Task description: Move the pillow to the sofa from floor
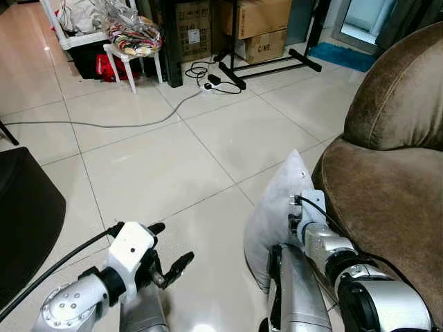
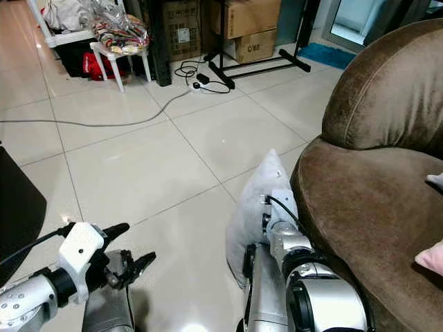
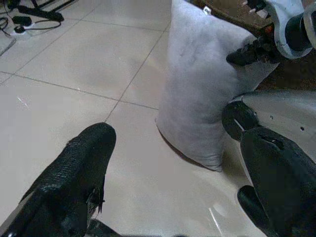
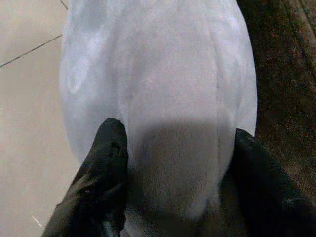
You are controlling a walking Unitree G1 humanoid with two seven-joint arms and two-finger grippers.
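Left claw sits nearest, low over the tile floor, fingers apart, gripping nothing. Its wrist view has two black fingers in the foreground and the pillow ahead across bare tile.

Dark curved object at the far left edge on the floor, can't tell what it is.

Grey cable runs across the tiles toward a power strip and a tangle of black leads. Behind that: white plastic stool piled with bagged stuff, a black stand base, cardboard boxes along the wall, a blue mat at the doorway.

Pillow, light grey, stands on edge on the floor, tilted, one corner up, leaning against the front of the brown sofa. Not on the seat yet.

Right claw is clamped on the pillow: wrist view shows a black finger pressed into one face and the other finger on the opposite side next to the sofa fabric, with the cushion bulging between them. From the head views the right arm reaches down between pillow and sofa, the claw itself mostly hidden behind the wrist.

Small pink item lies on the sofa seat at the far right edge, too cropped to identify.
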